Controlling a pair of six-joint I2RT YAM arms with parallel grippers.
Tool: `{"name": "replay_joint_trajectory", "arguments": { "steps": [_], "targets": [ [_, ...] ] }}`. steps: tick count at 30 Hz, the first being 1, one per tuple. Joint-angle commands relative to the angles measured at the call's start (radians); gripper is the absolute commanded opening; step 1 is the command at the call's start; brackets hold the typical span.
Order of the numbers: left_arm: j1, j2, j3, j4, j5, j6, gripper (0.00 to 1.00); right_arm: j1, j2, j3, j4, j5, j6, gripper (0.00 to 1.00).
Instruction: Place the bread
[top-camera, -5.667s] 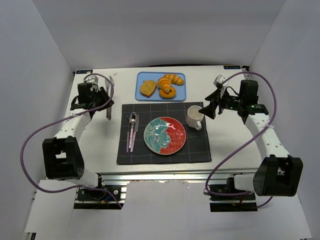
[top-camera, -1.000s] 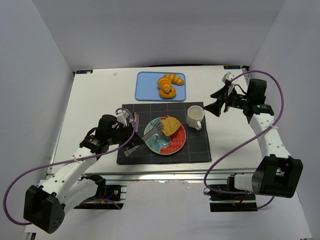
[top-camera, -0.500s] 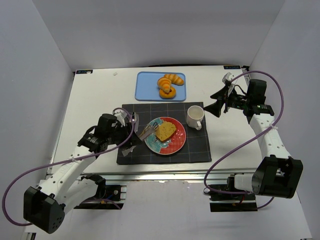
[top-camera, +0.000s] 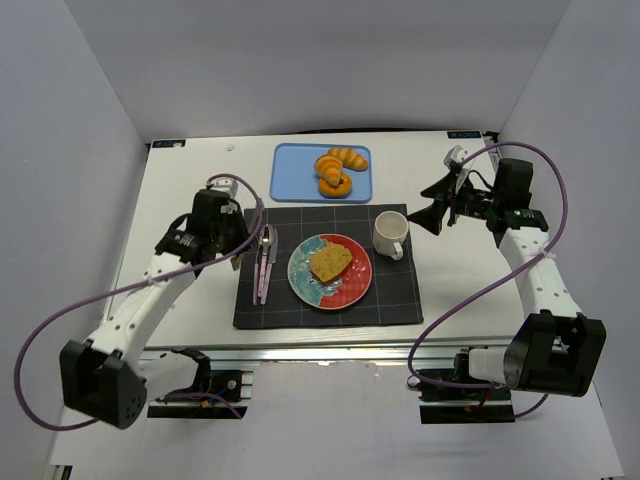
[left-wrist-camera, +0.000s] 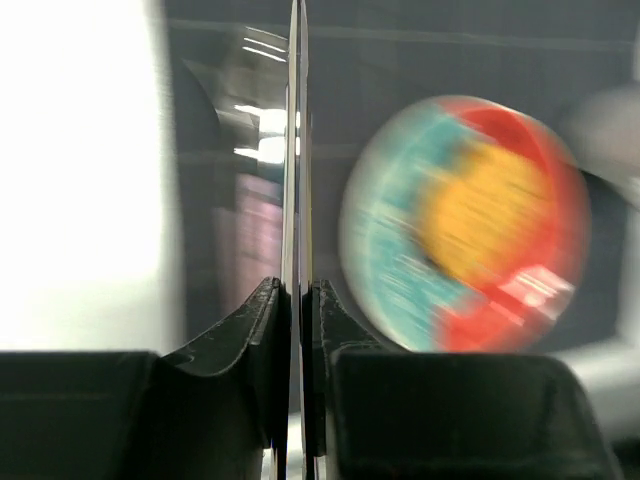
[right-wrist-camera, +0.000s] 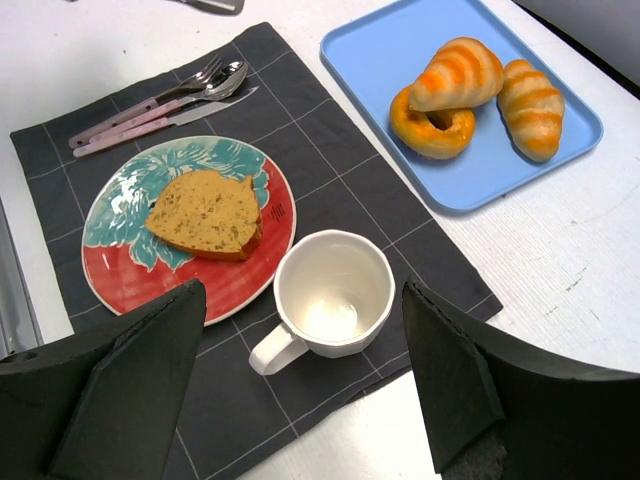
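Note:
The bread (top-camera: 330, 262), a golden-brown slice, lies flat on the teal-and-red plate (top-camera: 352, 288) on the dark placemat. It also shows in the right wrist view (right-wrist-camera: 207, 213) and as an orange blur in the left wrist view (left-wrist-camera: 480, 205). My left gripper (top-camera: 232, 232) is left of the plate, over the mat's left edge. It is shut on thin metal tongs (left-wrist-camera: 298, 150), whose blades are pressed together between my jaws (left-wrist-camera: 298, 290). My right gripper (top-camera: 428, 214) is open and empty, hovering right of the white cup (top-camera: 390, 234), apart from it (right-wrist-camera: 300, 300).
A blue tray (top-camera: 290, 175) at the back holds two croissants (top-camera: 347, 157) and a ring pastry (top-camera: 333, 183). Cutlery (top-camera: 263, 262) lies on the placemat (top-camera: 330, 310) left of the plate. The cup (right-wrist-camera: 332, 295) stands just right of the plate.
The tongs let go of the bread, which now lies on the plate. My left gripper has drawn back up and to the left with the tongs. The right arm has not moved.

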Motion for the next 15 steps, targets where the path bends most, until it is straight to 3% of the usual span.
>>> {"name": "replay_joint_trajectory", "arguments": {
  "steps": [1, 5, 8, 9, 15],
  "targets": [
    [0.107, 0.090, 0.016, 0.002, -0.203, 0.207, 0.13, -0.005, -0.017, 0.038, -0.008, -0.029, -0.015, 0.84],
    [0.193, 0.162, -0.069, 0.267, -0.224, 0.435, 0.12, -0.005, -0.005, 0.060, -0.037, -0.034, -0.041, 0.84],
    [0.232, 0.217, -0.142, 0.416, -0.243, 0.549, 0.17, -0.005, 0.006, 0.076, -0.069, -0.032, -0.070, 0.84],
    [0.267, 0.233, -0.170, 0.447, -0.233, 0.555, 0.21, -0.005, 0.007, 0.076, -0.072, -0.032, -0.073, 0.84],
    [0.396, 0.392, -0.210, 0.573, -0.042, 0.562, 0.30, -0.005, 0.009, 0.085, -0.078, -0.025, -0.070, 0.84]
  ]
}}
